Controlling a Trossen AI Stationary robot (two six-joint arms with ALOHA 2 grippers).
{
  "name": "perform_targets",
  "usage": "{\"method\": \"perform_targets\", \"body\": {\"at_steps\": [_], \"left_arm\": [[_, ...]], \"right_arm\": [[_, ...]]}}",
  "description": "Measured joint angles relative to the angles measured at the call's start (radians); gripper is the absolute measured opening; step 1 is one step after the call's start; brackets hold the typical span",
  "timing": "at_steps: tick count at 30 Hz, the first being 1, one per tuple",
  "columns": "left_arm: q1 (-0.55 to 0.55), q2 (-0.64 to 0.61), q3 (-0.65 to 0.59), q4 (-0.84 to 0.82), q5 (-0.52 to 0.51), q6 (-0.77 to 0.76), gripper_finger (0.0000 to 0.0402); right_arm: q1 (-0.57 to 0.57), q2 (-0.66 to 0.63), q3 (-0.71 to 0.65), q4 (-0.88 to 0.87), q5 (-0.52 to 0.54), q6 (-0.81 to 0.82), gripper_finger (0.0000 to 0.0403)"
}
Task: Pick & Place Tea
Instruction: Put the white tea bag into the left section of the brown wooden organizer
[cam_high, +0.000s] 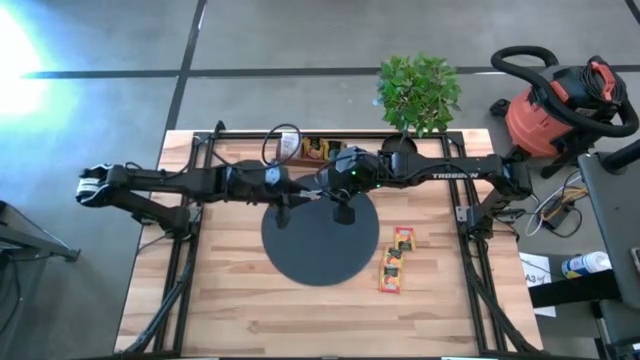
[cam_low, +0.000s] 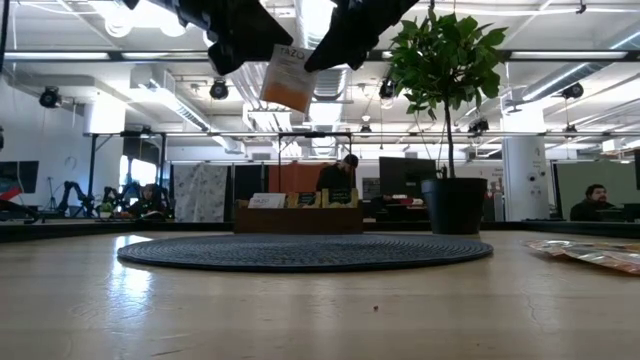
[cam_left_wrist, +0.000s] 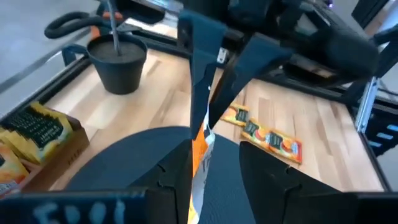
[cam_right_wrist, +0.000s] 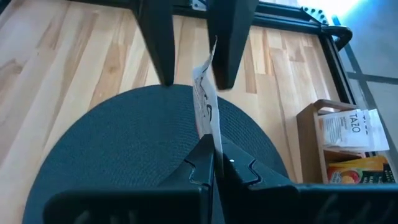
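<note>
High view: both arms meet above the far edge of the black mat (cam_high: 320, 245) on the bench (cam_high: 230, 310). The left gripper (cam_high: 300, 196) and right gripper (cam_high: 322, 192) face each other; the sachet between them shows as a small light strip here. Three tea sachets (cam_high: 392, 268) lie in a row on the bench just beside the mat, on the right arm's side. A wooden box (cam_high: 318, 148) sits at the far edge, a potted plant (cam_high: 418, 92) beside it.

Low view: a white-and-orange sachet (cam_low: 288, 78) hangs high above the mat (cam_low: 305, 250), clear of it, between the two dark grippers. Only this view shows its height.

Left wrist view: the left gripper's fingers (cam_left_wrist: 171, 171) stand apart on either side of the sachet (cam_left_wrist: 200, 152), released, not pinching it. The right gripper (cam_left_wrist: 210, 93) grips the sachet's other edge.

Right wrist view: the right gripper (cam_right_wrist: 211, 163) is clenched on the sachet's (cam_right_wrist: 206, 106) edge. The left gripper's fingers (cam_right_wrist: 158, 50) stand parted around its far end. The box (cam_right_wrist: 339, 146) holds more sachets.
</note>
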Motion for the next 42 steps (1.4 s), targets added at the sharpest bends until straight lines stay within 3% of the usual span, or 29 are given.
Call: {"method": "perform_targets", "body": {"at_steps": [7,11,16,24,29,35,39,42], "left_arm": [[0.000,0.039,0.045,-0.040,0.002,0.029,0.0109],[0.000,0.054,0.084,-0.149,0.001,0.049,0.0068],[0.000,0.054,0.092,-0.163,-0.016,0.062,0.0007],[0.003,0.054,0.092,-0.191,-0.058,0.091,0.0001],[0.013,0.053,0.092,-0.222,-0.097,0.112,0.0001],[0.049,0.042,0.089,-0.310,-0.206,0.185,0.0000],[0.149,0.013,0.059,-0.347,-0.217,0.235,0.0000],[0.266,-0.028,0.015,-0.328,-0.157,0.252,0.0000]], "right_arm": [[0.000,0.000,0.000,-0.002,0.023,0.022,0.0008],[0.000,0.000,0.000,-0.003,0.025,0.029,0.0008],[0.000,-0.002,0.000,-0.003,0.025,0.033,0.0008],[0.000,-0.002,0.000,-0.002,0.025,0.110,0.0012],[0.000,-0.002,0.000,-0.002,0.037,0.139,0.0053],[0.001,-0.017,0.000,-0.003,0.163,0.166,0.0133],[0.003,-0.047,0.000,-0.014,0.232,0.195,0.0170],[0.003,-0.069,0.000,-0.026,0.233,0.235,0.0183]]}}
